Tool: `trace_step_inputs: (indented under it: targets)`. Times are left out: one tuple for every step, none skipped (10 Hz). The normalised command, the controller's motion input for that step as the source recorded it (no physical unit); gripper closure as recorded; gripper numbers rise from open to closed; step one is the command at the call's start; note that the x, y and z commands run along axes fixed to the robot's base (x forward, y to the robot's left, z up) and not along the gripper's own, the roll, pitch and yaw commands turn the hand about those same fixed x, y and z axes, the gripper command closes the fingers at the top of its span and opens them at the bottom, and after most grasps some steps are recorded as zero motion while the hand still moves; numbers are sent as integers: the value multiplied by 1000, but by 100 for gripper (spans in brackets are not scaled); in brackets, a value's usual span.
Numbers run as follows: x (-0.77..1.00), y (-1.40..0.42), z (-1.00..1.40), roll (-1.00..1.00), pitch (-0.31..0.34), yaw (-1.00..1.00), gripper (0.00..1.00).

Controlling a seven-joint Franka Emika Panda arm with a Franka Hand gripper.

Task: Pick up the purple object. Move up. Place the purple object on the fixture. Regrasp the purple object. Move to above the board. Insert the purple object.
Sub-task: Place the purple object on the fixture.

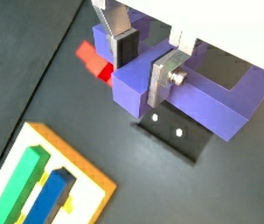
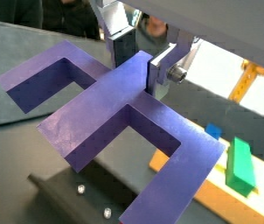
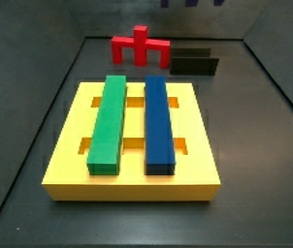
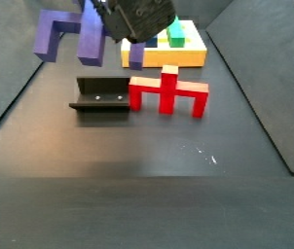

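Observation:
My gripper [image 4: 121, 29] is shut on the purple object [image 4: 65, 34] and holds it in the air above the black fixture [image 4: 104, 97]. In both wrist views the silver fingers clamp the central stub, with the gripper [image 1: 142, 70] [image 2: 141, 68] over the crossbar of the purple object [image 1: 204, 101] [image 2: 111, 114]. The fixture [image 1: 176, 136] [image 2: 76, 192] lies just beneath it. The yellow board [image 3: 130, 184] stands apart from it in both side views [image 4: 189, 60]. In the side view facing the board the fixture [image 3: 195, 63] stands at the back, and the gripper is almost out of view.
A red pronged piece [image 4: 169, 92] [image 3: 139, 46] stands beside the fixture, and shows in a wrist view [image 1: 93, 59]. A green bar [image 3: 107, 121] and a blue bar [image 3: 158, 121] sit in the board's slots. Dark walls enclose the floor.

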Motion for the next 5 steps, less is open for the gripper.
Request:
trace_step_inputs:
  targets:
    - [1000,-106,-111,-574,54,0,100]
    - [1000,-140,-160,-557,97,9,100]
    - [977,-160,-246,-534,166,43,100]
    - [969,-131,-434,-440,197,60,100]
    - [980,-91,-486,-434,177,69,100]
